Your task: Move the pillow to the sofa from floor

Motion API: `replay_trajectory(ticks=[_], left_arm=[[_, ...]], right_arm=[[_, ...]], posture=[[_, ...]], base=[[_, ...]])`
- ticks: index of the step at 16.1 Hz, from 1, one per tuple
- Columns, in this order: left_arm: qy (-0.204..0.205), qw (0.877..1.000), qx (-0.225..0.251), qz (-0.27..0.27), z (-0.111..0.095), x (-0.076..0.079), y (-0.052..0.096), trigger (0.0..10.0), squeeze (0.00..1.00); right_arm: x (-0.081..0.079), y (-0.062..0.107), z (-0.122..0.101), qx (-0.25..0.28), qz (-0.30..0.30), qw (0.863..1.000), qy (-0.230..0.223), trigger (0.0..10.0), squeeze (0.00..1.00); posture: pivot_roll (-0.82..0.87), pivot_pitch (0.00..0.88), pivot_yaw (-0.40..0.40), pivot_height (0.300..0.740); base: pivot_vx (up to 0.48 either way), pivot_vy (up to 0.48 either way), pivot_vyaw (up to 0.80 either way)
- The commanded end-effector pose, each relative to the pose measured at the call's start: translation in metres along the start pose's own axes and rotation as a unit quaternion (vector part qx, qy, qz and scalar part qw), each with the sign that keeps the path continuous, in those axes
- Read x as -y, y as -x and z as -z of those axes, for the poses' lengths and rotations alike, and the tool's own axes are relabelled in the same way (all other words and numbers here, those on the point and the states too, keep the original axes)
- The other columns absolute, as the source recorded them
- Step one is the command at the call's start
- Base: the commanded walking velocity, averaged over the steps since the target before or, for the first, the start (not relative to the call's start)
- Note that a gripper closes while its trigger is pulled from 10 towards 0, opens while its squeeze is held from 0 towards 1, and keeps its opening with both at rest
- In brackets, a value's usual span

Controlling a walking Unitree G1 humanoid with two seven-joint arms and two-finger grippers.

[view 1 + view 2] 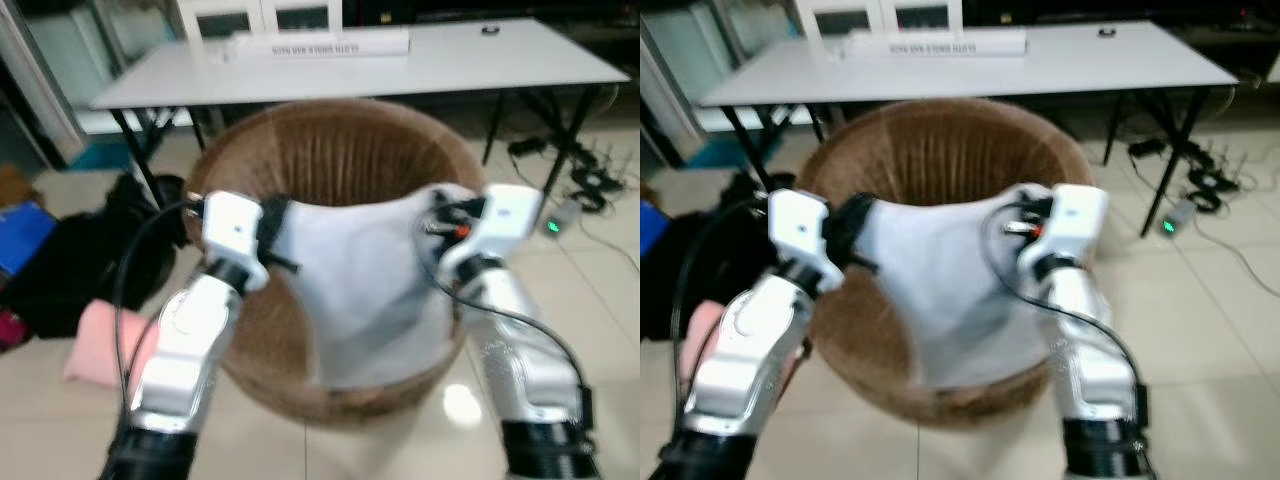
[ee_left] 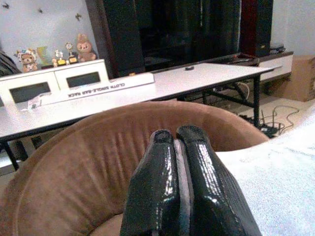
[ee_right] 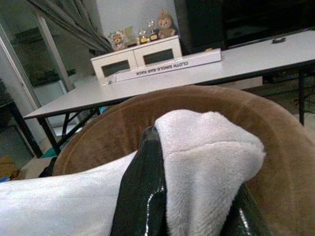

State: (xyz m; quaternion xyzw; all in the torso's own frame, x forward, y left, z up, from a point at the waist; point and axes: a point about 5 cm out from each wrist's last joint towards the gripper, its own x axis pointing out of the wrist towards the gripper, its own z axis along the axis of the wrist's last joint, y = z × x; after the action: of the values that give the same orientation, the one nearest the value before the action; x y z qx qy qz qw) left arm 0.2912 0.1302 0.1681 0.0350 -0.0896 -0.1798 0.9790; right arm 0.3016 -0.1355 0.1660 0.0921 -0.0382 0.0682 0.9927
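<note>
- On the far left I see a pink cushion (image 1: pixel 100 345) lying on the floor (image 1: pixel 40 400), beside a dark bag (image 1: pixel 90 250).
- My left gripper (image 2: pixel 179 147) is at the left edge of the white pillow (image 1: pixel 365 290); its fingers (image 2: pixel 157 187) are pressed together on a thin fold of the white fabric.
- The white pillow hangs between both grippers, over the seat of the round brown sofa (image 1: pixel 340 150) and in front of its backrest.
- My right gripper (image 3: pixel 194 191) is at the right upper corner of the pillow; its fingers (image 3: pixel 142 191) are pinching that fluffy corner.
- Behind the sofa stands a white table (image 1: pixel 450 60) with a long white box (image 1: pixel 320 45) on it.
- On the right, cables (image 1: pixel 590 180) lie on the floor.
</note>
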Motion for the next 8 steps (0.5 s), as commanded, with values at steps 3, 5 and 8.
replay_trajectory(ticks=[3, 5, 8], left_arm=[[-0.005, 1.0, 0.023, -0.008, -0.0093, -0.0023, -0.0017, 10.0, 0.0], [-0.005, 1.0, 0.023, -0.008, -0.0095, -0.0033, -0.0016, 10.0, 0.0], [-0.006, 1.0, 0.023, -0.01, -0.0095, -0.004, -0.0012, 10.0, 0.0]], right_arm=[[0.0096, 0.0007, -0.0063, 0.013, 0.015, 1.0, 0.006, 10.0, 0.0], [0.0088, 0.0009, -0.0064, 0.015, 0.013, 1.0, 0.007, 10.0, 0.0], [0.0092, 0.0016, -0.0059, 0.014, 0.013, 1.0, 0.011, 10.0, 0.0]], posture=[[0.0, 0.0, 0.082, 0.74], [0.0, 0.0, 0.084, 0.74], [0.0, 0.0, 0.081, 0.74]], base=[[0.356, 0.0, 0.0], [0.356, 0.0, -0.8], [0.358, 0.0, -0.46]])
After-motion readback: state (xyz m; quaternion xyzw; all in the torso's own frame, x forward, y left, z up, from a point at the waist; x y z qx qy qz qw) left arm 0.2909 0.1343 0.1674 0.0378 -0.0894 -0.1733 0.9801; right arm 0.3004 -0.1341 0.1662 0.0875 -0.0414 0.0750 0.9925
